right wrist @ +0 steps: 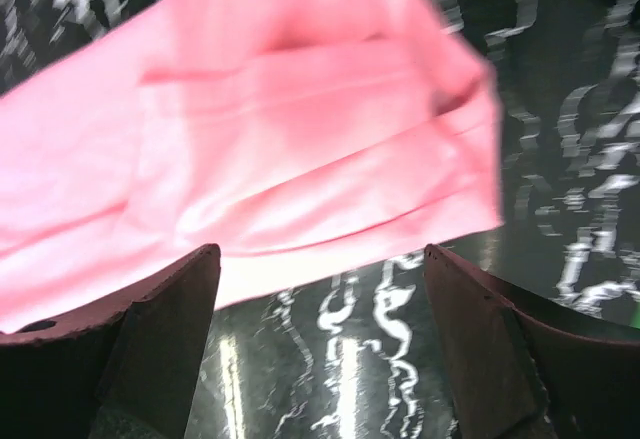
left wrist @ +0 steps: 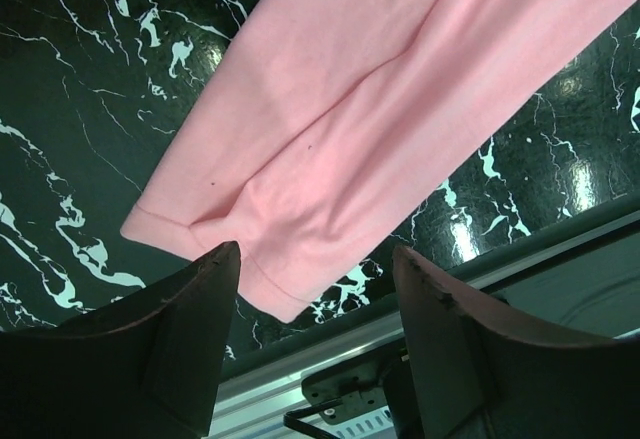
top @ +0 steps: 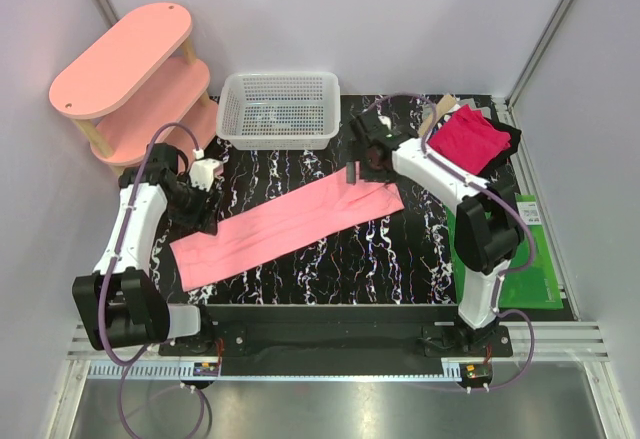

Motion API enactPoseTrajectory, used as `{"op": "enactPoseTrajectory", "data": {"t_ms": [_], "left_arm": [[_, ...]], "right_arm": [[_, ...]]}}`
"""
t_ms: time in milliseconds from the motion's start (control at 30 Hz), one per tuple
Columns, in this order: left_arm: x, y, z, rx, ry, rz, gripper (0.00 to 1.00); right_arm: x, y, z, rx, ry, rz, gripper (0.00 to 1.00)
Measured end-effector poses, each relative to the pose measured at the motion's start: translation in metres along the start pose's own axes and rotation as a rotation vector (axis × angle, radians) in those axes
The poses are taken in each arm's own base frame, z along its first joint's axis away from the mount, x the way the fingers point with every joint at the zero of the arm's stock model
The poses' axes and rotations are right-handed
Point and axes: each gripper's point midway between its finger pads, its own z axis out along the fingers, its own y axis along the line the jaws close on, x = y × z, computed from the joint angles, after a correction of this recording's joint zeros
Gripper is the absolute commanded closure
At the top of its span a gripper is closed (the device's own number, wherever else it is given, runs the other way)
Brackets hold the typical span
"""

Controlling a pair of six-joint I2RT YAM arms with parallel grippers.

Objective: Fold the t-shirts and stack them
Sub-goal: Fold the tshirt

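Pink t-shirt (top: 290, 227) folded lengthwise, left gripper (left wrist: 315, 249) spread, right gripper (right wrist: 320, 249) seemingly likewise

This looks like a robotics lab cell, not a home. Plain white walls (top: 400, 19) close the black marble-patterned table (top: 400, 259) on three sides. A metal rail (top: 340, 359) runs along its near edge, where the left arm (top: 135, 224) and the right arm (top: 440, 174) are bolted down, with purple cables (top: 123, 389) hanging loose. The household things, a white mesh basket (top: 278, 139), a pink shelf unit (top: 125, 54) and a salmon-pink t-shirt (top: 290, 224), are laid out like test props.
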Motion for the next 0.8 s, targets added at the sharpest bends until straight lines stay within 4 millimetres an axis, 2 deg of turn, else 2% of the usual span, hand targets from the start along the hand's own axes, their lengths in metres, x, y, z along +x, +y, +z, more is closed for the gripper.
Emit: {"op": "enactPoseTrajectory", "data": {"t_ms": [33,100,333,467,633,800], "left_arm": [[0.001,0.000,0.000,0.000,0.002,-0.003,0.34],[0.002,0.000,0.000,-0.005,0.009,-0.006,0.34],[0.005,0.005,-0.009,-0.054,0.001,0.001,0.34],[0.005,0.005,-0.018,-0.083,-0.018,0.014,0.34],[0.008,0.006,-0.016,-0.089,-0.011,0.028,0.37],[0.027,0.004,-0.005,-0.072,0.046,0.019,0.36]], "right_arm": [[0.007,0.016,-0.002,-0.038,0.010,-0.026,0.11],[0.017,0.026,0.000,-0.063,0.040,-0.041,0.11],[0.043,0.016,0.050,-0.025,0.178,-0.013,0.12],[0.062,0.019,0.076,-0.032,0.258,-0.012,0.12],[0.054,0.030,0.078,-0.090,0.263,0.008,0.12],[0.039,0.018,0.086,-0.095,0.267,0.062,0.11]]}}
